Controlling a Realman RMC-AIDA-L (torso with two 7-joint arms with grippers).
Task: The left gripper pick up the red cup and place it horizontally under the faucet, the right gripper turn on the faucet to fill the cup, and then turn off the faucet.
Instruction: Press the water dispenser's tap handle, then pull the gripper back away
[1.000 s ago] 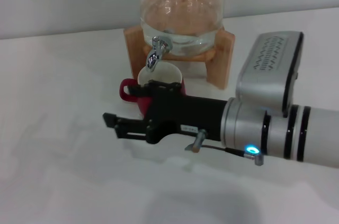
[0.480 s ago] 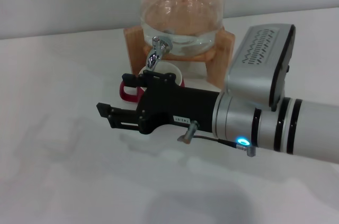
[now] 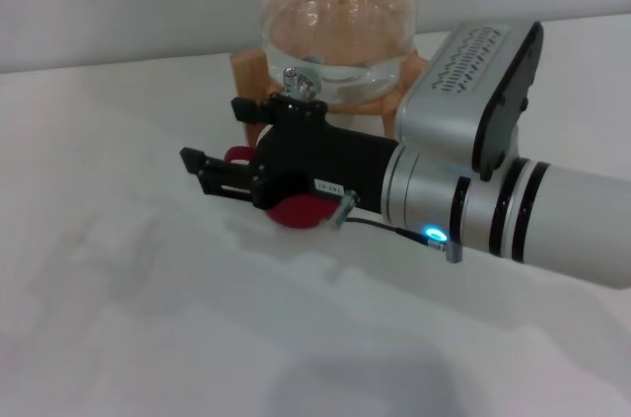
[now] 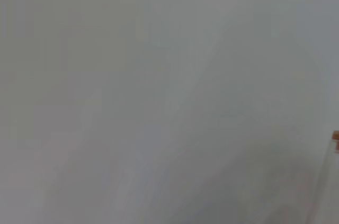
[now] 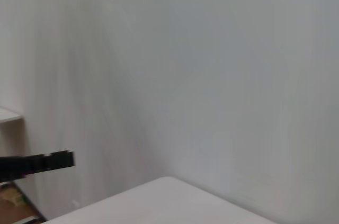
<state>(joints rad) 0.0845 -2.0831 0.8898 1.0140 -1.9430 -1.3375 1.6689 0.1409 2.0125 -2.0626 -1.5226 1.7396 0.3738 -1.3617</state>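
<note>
The red cup (image 3: 296,213) stands on the white table in front of the jar, below the faucet (image 3: 301,83). Only its lower body and its loop handle show. The right gripper (image 3: 197,169), long and black on a silver arm with a blue ring light, reaches in from the right. It lies across the cup's upper half, and its body's top edge sits right at the chrome faucet. In the right wrist view a black bar (image 5: 37,161) juts in at the picture's edge before a pale wall. The left gripper is out of view, and the left wrist view shows only a blank pale surface.
The glass dispenser jar (image 3: 335,33) holds water and rests on a wooden stand (image 3: 246,70) at the back of the white table (image 3: 128,279). A grey wall rises behind it. The right arm's boxy silver housing (image 3: 463,92) stands close beside the stand.
The right gripper has risen and moved back toward the jar. It now covers the cup's white mouth and reaches the faucet. The cup has stayed in place.
</note>
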